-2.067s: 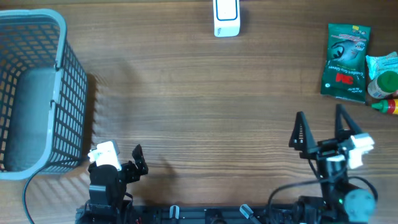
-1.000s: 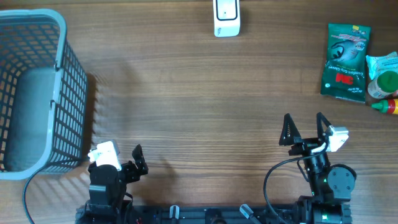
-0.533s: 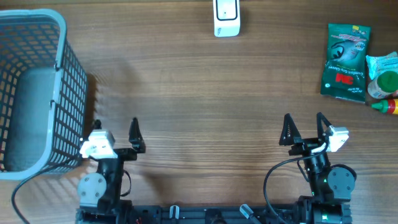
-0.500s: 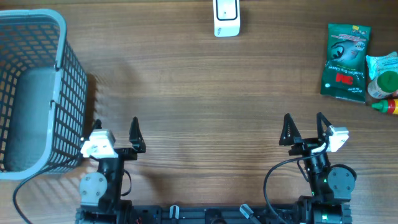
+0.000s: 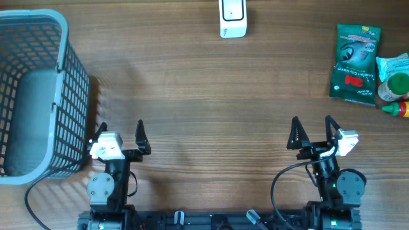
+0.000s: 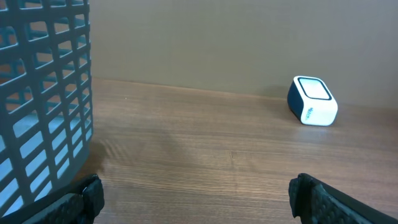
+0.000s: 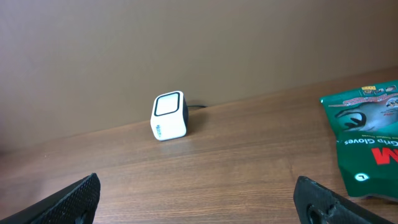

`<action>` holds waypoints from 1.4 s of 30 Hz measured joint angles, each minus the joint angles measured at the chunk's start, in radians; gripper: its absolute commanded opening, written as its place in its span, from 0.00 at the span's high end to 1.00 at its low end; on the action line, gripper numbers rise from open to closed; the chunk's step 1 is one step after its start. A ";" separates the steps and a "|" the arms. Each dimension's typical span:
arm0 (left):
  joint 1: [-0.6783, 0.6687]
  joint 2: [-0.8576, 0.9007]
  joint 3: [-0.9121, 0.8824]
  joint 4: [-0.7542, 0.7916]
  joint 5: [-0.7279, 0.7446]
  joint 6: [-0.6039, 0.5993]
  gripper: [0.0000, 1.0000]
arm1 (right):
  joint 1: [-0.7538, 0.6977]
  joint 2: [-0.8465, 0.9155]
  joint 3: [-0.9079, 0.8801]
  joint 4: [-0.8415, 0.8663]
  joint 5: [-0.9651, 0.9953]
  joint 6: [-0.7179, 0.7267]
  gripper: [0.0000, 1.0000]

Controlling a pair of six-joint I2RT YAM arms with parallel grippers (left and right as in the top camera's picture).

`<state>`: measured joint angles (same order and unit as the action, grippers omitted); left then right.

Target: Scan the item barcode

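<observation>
The flat green glove packet (image 5: 354, 62) lies long axis front-to-back, header nearest. Both the left gripper (image 5: 120, 128) and right gripper (image 5: 312, 121) gape wide, empty.

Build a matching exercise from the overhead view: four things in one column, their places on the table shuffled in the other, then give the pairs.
Things
1. grey plastic lattice basket
2. small white box-shaped scanner
3. flat green glove packet
4. right claw

Places
a. far side, middle
b. near side, right of centre, open and empty
c. left end
d. right end

Pairs: 1-c, 2-a, 3-d, 4-b
</observation>
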<state>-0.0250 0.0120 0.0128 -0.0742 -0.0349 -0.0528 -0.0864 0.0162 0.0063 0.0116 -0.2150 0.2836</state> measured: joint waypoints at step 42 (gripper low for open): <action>0.000 0.000 0.000 0.000 0.008 0.004 0.00 | 0.000 0.000 0.000 -0.003 0.040 -0.157 0.00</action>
<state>-0.0250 0.0120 0.0128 -0.0738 -0.0273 -0.0486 -0.0864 0.0166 0.0063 0.0086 -0.1745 0.1265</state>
